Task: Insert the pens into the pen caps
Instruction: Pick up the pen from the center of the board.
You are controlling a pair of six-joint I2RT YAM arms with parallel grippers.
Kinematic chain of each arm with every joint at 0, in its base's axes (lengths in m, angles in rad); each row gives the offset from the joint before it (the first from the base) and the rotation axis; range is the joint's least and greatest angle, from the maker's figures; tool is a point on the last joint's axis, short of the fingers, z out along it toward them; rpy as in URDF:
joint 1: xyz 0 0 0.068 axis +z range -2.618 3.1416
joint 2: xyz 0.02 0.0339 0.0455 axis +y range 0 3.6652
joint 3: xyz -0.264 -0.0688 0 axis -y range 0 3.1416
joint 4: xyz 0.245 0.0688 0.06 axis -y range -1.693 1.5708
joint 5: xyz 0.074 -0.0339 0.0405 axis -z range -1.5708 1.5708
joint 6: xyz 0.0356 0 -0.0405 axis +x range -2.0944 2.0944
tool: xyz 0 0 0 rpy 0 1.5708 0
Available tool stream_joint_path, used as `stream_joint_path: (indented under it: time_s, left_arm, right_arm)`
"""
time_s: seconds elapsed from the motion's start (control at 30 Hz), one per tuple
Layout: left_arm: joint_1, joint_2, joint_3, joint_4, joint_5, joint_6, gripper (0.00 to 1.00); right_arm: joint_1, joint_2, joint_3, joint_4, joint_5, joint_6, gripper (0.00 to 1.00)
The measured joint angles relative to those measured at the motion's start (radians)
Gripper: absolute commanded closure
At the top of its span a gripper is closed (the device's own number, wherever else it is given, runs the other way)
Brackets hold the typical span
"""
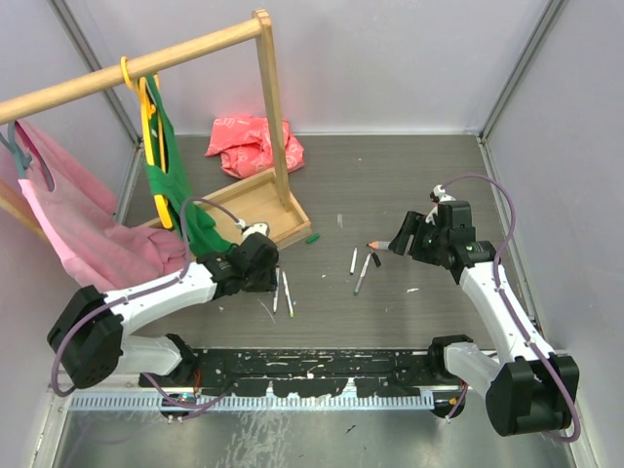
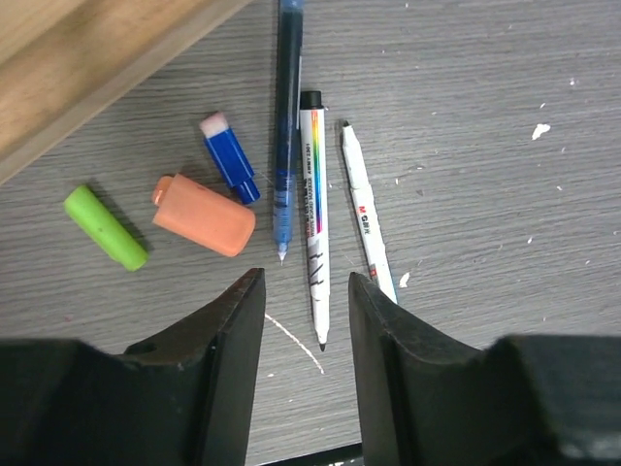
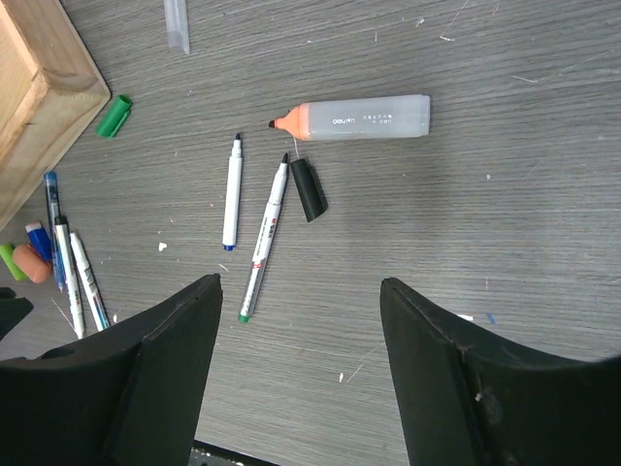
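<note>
Left gripper (image 2: 306, 283) over slim pens (image 2: 312, 194), stubby pen caps (image 2: 204, 216)

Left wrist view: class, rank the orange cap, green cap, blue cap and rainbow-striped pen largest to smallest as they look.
1. rainbow-striped pen
2. orange cap
3. green cap and blue cap: about alike, not ranked.

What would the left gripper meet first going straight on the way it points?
Likely the white plastic pen with a rainbow stripe: its black tip lies in line with the gap of the open left gripper. Depth is unclear in the wrist view.
</note>
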Motion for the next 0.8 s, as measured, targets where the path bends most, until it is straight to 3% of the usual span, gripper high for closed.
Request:
stream_joint_path:
  time_s: [0.33, 0.8]
  left_arm:
    - [-0.011, 0.145, 0.003, 0.034, 0.061, 0.023, 0.72]
    - [-0.022, 0.201, 0.035, 0.053, 0.078, 0.039, 0.81]
  right_arm:
    - [0.0, 0.0, -0.011, 0.002, -0.003, -0.002, 0.29]
    - [0.0, 0.0, -0.011, 0.002, -0.004, -0.002, 0.29]
